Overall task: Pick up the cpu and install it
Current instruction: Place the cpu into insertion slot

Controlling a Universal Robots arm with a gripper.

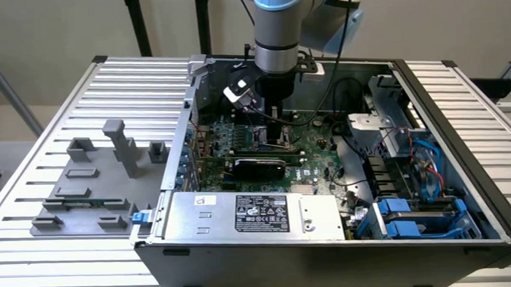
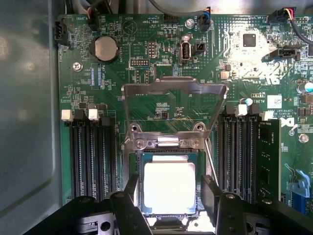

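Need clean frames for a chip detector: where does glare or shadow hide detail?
Wrist view: glare washes the cpu to near white, hiding any markings; the open claw flanking it reads as dark silhouette. Exterior view: light is even across the table, while the motherboard under the arm sits dimmer.

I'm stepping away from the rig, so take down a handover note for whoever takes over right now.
Arm: the gripper is open, down inside the PC case, one finger on either side of the cpu.
Parts: the cpu lies flat in the socket on the motherboard.
Done: the cpu appears placed in the socket.
Left: the metal load plate stands flipped up, not closed over the cpu.
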